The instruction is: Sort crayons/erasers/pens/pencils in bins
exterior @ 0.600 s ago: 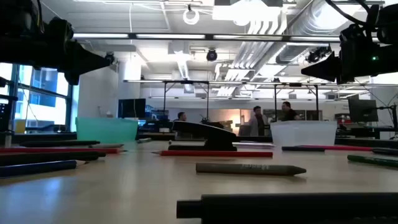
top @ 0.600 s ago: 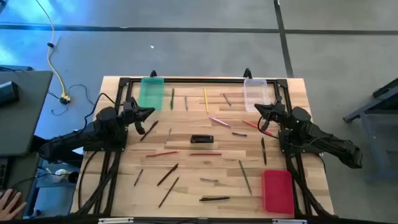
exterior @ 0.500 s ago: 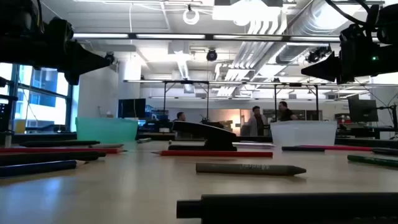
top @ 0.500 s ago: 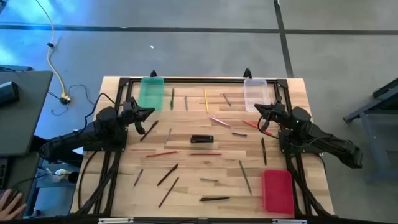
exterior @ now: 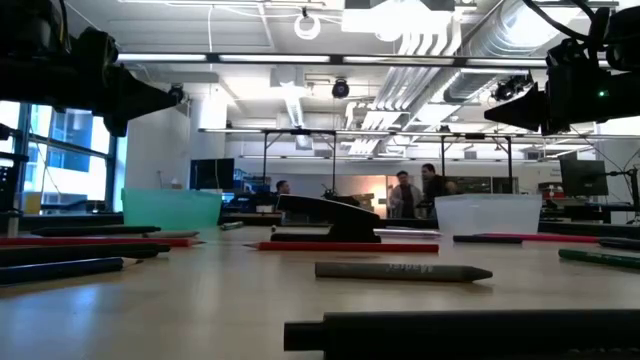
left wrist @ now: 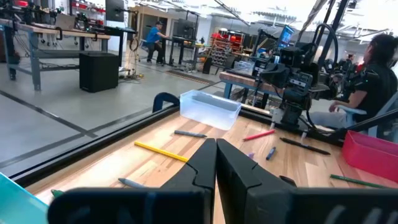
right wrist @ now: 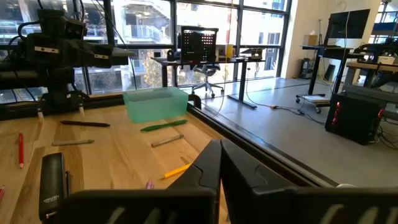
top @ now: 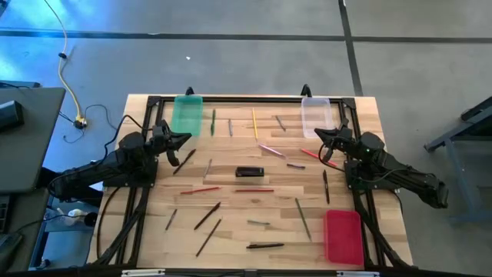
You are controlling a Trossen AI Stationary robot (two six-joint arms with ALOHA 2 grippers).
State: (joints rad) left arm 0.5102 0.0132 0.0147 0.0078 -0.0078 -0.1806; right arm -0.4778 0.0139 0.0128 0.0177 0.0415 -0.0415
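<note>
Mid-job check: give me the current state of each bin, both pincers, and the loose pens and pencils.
green bin: upright at the far left corner, looks empty.
clear bin: upright at the far right corner, looks empty.
red bin: near right edge, looks empty.
left pincer: shut, empty, raised beside the green bin.
right pincer: shut, empty, raised beside the clear bin.
pens and pencils: scattered flat on the table, none binned.

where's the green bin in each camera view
High view: the green bin sits at the table's far edge, just ahead of the left gripper.
Low view: left of centre, at the back.
Left wrist view: only a sliver at the lower left corner.
Right wrist view: upper middle.
Shared landmark: the yellow pencil.
</note>
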